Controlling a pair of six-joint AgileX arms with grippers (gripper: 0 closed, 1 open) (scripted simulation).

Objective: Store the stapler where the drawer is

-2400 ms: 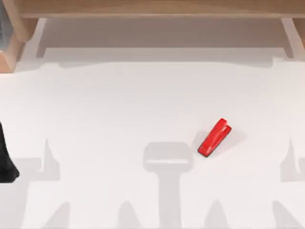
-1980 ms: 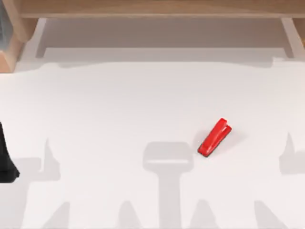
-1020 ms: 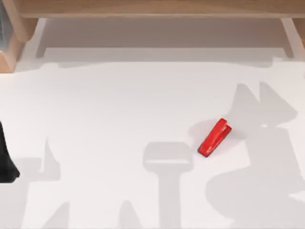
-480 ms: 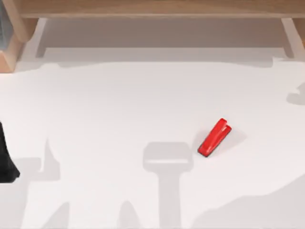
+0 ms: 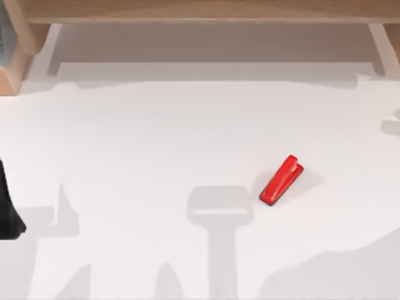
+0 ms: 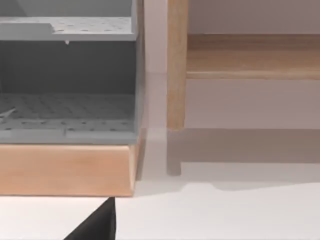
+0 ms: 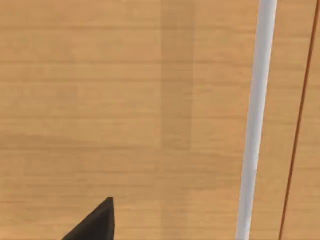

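From above you see the stapler (image 5: 282, 180) lying alone on the white counter (image 5: 156, 144), well short of the wooden cabinet (image 5: 200, 10), while your left wrist view adds a grey compartment (image 6: 67, 75); neither pincer's spread can be told.

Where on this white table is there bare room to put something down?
Nearly everywhere: the table lies bare left of the red stapler, and between it and the wooden shelf at the back. The left arm is parked at the left edge.
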